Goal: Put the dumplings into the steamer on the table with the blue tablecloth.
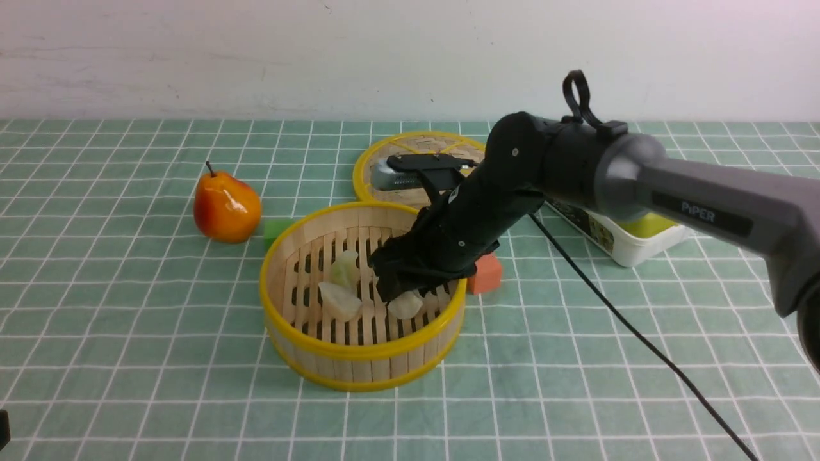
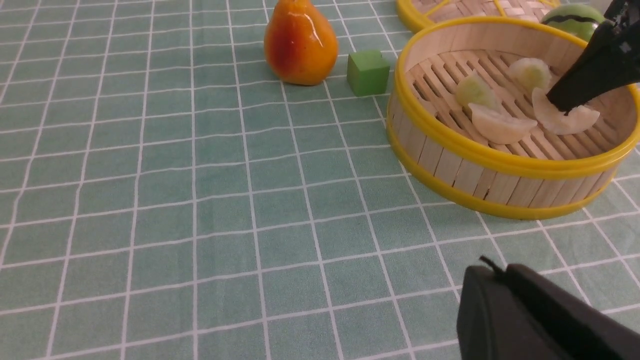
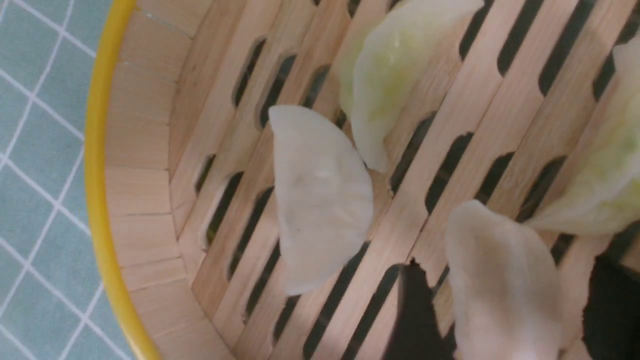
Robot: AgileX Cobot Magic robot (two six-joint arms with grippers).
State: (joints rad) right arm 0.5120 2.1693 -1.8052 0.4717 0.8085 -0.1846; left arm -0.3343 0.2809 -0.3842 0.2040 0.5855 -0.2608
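My right pincer (image 1: 400,293) stands inside the round slatted bamboo steamer (image 1: 359,371). Its fingers (image 3: 415,310) flank a cream-white crescent dumpling (image 3: 500,280) directly beneath; they are part open, not clamped. Three other dumplings (image 1: 339,299) lie just beside it. Step: grasping the dumpling. Next: close, lift clear.

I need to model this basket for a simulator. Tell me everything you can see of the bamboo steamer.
The steamer is a round, open basket: pale wooden slat walls, yellow top and bottom rims, a slotted slat floor. It stands upright on the checked tablecloth, the woven lid close behind. Four dumplings lie inside, and the right gripper reaches in, fingers flanking one.
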